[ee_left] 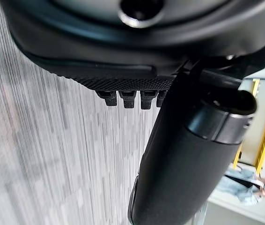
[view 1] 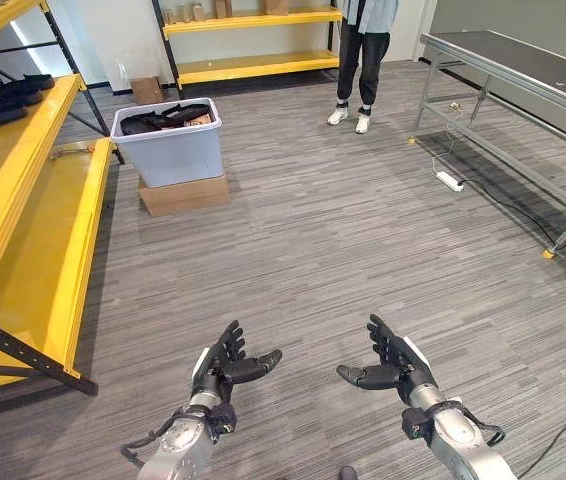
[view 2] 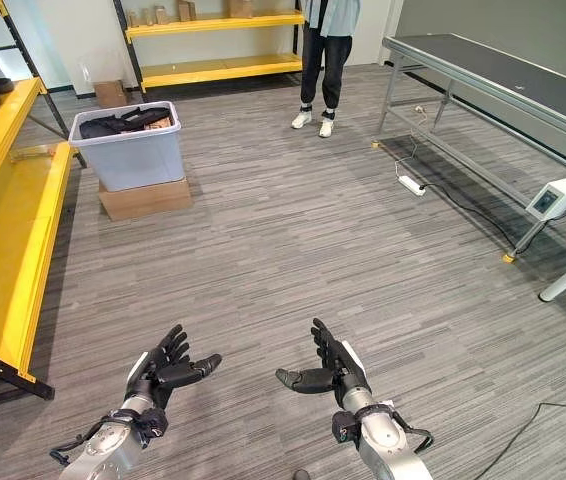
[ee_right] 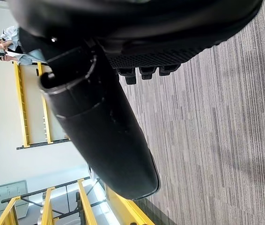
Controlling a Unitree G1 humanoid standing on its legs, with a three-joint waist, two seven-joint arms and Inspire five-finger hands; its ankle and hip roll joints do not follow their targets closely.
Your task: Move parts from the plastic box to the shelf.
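A pale blue plastic box [view 1: 168, 148] holding dark parts [view 1: 166, 117] stands on a flat cardboard carton [view 1: 184, 193] across the floor, beside the end of the yellow shelf [view 1: 23, 200]. Several dark parts [view 1: 8, 100] lie on that shelf's upper level. Low in front of me, my left hand [view 1: 225, 365] and right hand [view 1: 391, 366] hover over the carpet, palms facing each other, fingers straight, both open and holding nothing. Both are far from the box.
A person [view 1: 363, 60] stands at the back near another yellow shelf [view 1: 253, 40]. A metal-framed table [view 1: 523, 80] runs along the right, with a power strip [view 1: 450, 181] and cable on the floor below it. A small cardboard box [view 1: 147, 90] sits by the wall.
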